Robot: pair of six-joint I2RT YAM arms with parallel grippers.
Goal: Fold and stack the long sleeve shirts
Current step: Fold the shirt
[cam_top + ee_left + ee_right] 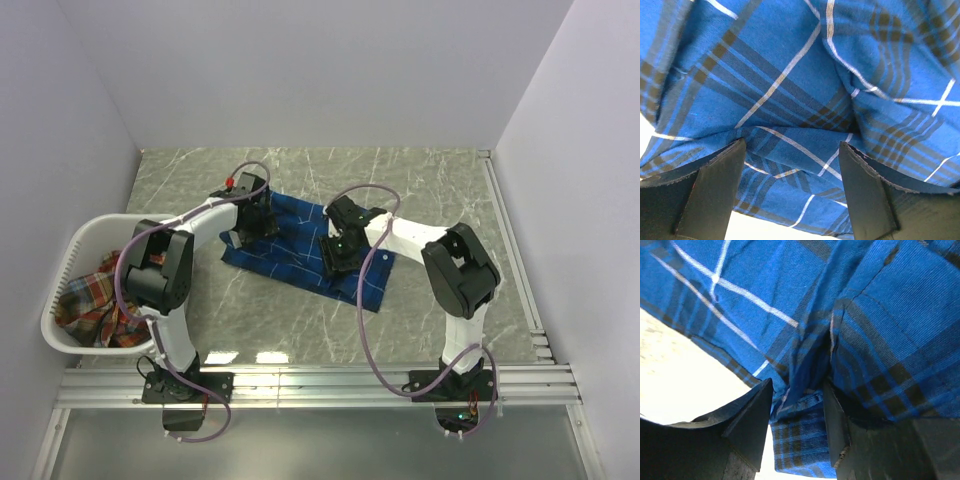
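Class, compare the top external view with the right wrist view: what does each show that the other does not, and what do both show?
Only the top view: the white basket holding the red plaid shirt, and the left arm. Only the wrist view: a fold of cloth between the parted fingers of the right pincer. Both: the blue shirt on the table.
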